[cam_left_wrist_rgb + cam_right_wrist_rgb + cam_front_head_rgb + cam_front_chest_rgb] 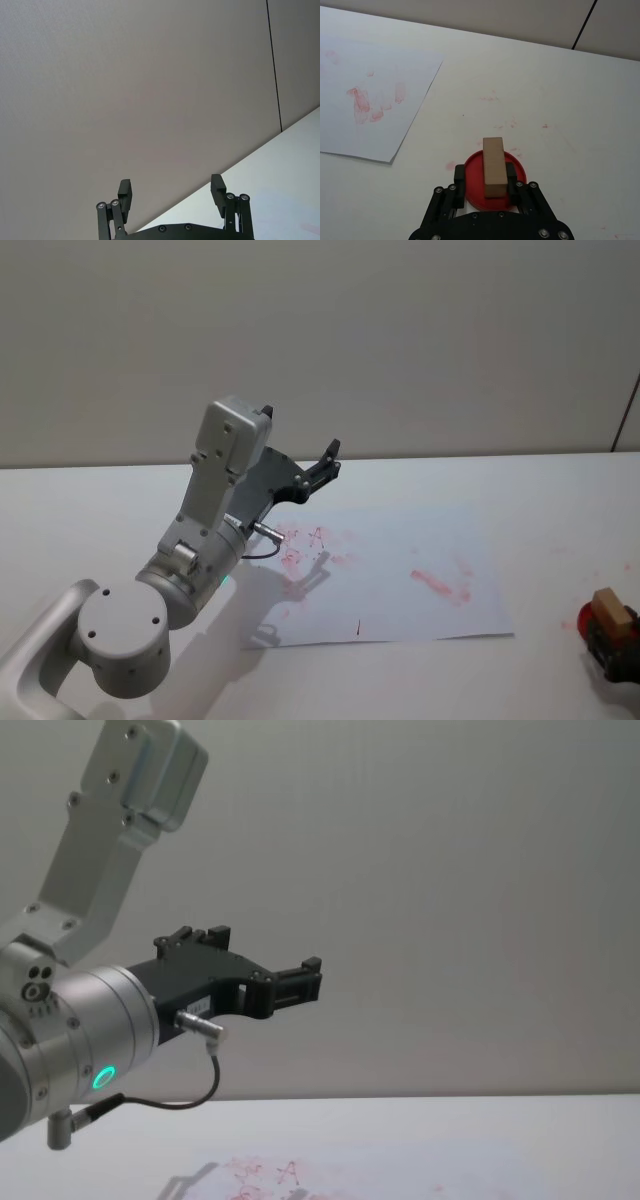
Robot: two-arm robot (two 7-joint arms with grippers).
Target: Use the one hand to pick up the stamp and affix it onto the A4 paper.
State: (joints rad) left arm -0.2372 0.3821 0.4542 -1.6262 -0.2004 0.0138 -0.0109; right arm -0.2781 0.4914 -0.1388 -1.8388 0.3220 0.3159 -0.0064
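Your right gripper [486, 171] straddles the stamp [493, 165] on the red ink pad [474, 174], open with a gap on one side. Gripping, lifting and pressing onto the paper [375, 95] are left. Left gripper [170, 189] hangs raised, open.

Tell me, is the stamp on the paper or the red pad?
On the red ink pad: the stamp stands there between the jaws of the right gripper, off the A4 paper. Left gripper hangs raised.
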